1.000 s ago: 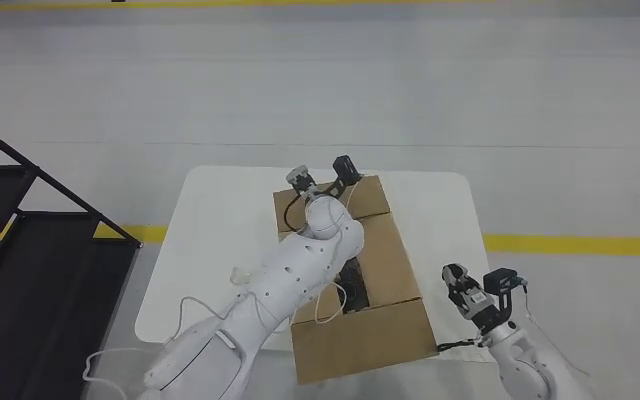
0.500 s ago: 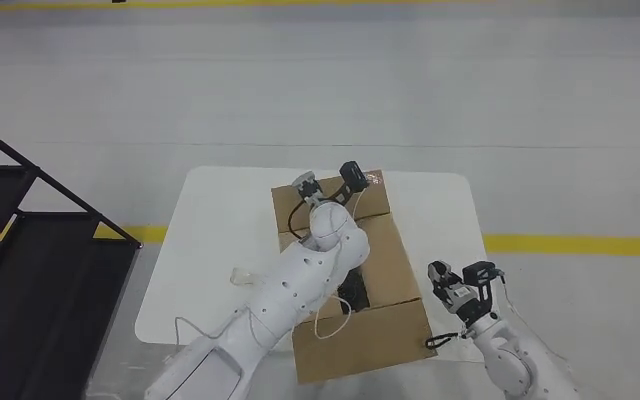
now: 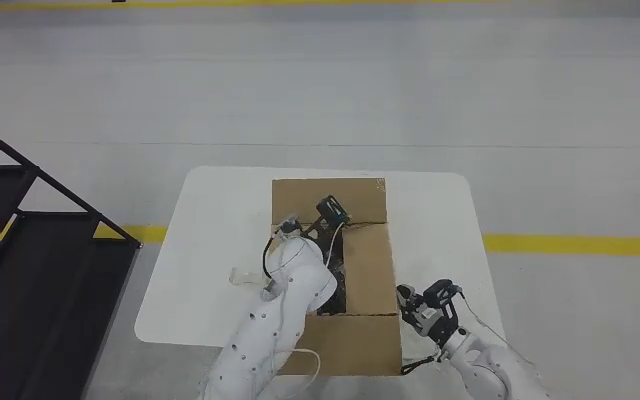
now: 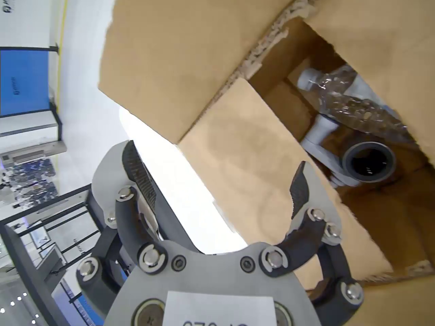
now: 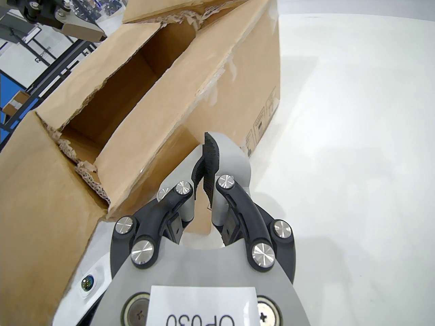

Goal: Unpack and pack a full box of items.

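Observation:
A brown cardboard box (image 3: 368, 268) stands in the middle of the white table (image 3: 215, 240), its top flaps parted along a torn seam. My left gripper (image 4: 217, 178) hangs open over a side flap (image 4: 244, 171) at the gap, also seen as the left gripper (image 3: 300, 222) from above. Down inside lie a clear plastic bottle (image 4: 346, 103) and a grey pipe fitting (image 4: 368, 161). My right gripper (image 5: 206, 161) is shut, its pads pressed together beside the box's outer side flap (image 5: 176, 110), at the near right corner (image 3: 420, 300).
A black metal rack (image 3: 50, 270) stands off the table's left edge. Bare table surface (image 5: 357, 137) stretches to the right of the box. The far flap (image 3: 330, 198) lies folded outward.
The left arm drew back from the far flap to the middle gap. The box turned square to the table. My right gripper moved left, up to the box's near right corner.

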You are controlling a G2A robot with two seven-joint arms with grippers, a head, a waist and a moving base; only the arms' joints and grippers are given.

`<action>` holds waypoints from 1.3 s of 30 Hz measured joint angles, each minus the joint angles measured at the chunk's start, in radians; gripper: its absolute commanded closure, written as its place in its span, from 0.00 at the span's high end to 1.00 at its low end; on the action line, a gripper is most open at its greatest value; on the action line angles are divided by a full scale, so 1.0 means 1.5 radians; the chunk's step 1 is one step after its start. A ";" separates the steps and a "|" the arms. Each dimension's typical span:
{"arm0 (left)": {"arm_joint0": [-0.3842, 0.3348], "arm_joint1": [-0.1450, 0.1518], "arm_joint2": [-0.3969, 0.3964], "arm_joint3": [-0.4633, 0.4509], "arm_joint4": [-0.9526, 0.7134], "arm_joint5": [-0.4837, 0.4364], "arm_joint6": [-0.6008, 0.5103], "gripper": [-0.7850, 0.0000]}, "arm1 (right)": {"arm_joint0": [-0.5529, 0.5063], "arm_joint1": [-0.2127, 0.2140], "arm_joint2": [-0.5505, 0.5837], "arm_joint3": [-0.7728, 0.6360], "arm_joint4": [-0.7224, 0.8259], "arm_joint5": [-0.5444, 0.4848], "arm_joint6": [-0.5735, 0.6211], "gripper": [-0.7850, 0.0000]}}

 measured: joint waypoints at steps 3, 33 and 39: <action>0.024 0.000 -0.023 -0.023 -0.058 -0.003 -0.025 1.00 | -0.004 -0.001 -0.011 -0.003 -0.009 0.002 -0.006 0.00; 0.031 -0.010 0.053 0.114 0.082 0.138 0.005 0.06 | -0.026 0.006 0.056 -0.013 -0.006 0.002 -0.047 0.00; 0.038 -0.011 0.070 0.118 0.171 0.158 0.031 0.00 | -0.026 0.007 0.060 -0.008 0.002 -0.011 -0.048 0.00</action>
